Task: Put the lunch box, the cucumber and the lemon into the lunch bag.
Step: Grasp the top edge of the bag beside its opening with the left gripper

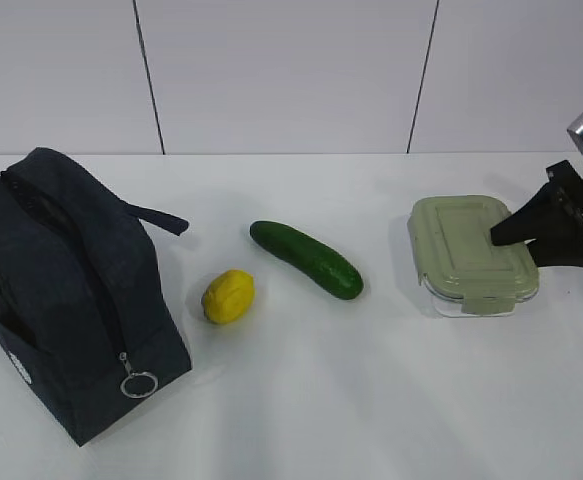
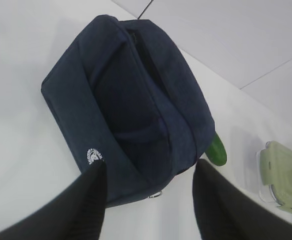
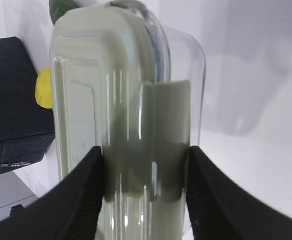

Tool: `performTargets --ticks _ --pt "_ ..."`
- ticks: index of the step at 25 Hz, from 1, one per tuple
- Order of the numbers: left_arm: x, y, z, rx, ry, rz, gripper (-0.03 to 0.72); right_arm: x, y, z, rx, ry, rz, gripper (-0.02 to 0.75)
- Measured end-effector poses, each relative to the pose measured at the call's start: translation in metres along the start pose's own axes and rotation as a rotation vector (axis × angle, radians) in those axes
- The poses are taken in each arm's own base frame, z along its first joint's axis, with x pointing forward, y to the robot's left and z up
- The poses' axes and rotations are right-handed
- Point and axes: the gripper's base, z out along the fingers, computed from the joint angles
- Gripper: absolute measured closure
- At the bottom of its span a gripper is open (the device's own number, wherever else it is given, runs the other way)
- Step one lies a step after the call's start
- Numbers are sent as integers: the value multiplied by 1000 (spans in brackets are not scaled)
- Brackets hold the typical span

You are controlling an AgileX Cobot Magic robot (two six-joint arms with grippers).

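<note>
White surface (image 1: 301,400): right fingers (image 3: 140,192) clamped on lunch box (image 1: 471,255), left fingers (image 2: 148,200) apart above lunch bag (image 2: 130,110); glass could slip.

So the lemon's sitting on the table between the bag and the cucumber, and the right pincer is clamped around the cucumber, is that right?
Not quite. The right pincer is around the lunch box, not the cucumber; the right wrist view shows its fingers on either side of the lid clip. The rest holds: in the exterior view the lemon lies on the table between the bag and the cucumber.
</note>
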Motion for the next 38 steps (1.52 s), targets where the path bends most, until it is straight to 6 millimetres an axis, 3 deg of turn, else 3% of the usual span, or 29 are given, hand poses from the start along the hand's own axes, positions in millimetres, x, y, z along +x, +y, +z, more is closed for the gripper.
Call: performTargets --ticks 8,15,22,38 --pt "-15 -5 38 -4 73 -123 285 -1 18 -15 8 -40 -69 374" --pt "-30 -7 76 7 83 -284 286 -1 19 -15 4 -38 -70 373" --pt "-33 5 117 -86 148 -303 286 0 26 -7 -5 -16 -88 374" --pt "-36 12 167 -79 186 -363 286 0 27 -6 -7 -11 -89 374"
